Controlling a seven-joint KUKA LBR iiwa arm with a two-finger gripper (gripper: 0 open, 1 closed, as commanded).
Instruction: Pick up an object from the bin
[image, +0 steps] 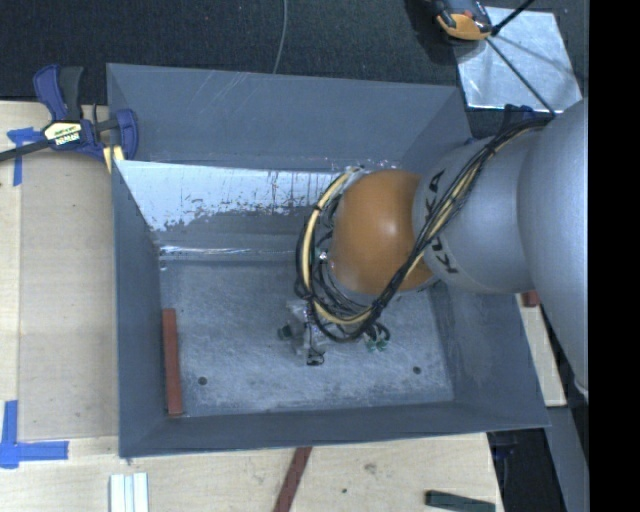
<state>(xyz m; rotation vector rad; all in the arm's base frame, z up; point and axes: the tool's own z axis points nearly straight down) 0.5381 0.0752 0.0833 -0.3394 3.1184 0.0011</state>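
My gripper (310, 342) is low in the middle of the bin (135, 330), open or closed I cannot tell; I would lift straight, gently.

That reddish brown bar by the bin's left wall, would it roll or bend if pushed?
The bar looks straight and flat, so probably stiff, sliding rather than rolling. Close along the wall, it may be awkward to grasp.

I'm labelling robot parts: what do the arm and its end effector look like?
A thick silver-grey arm with black KUKA lettering, a rounded orange wrist cover, black and yellow cables looped around it, and a small dark metal end effector.
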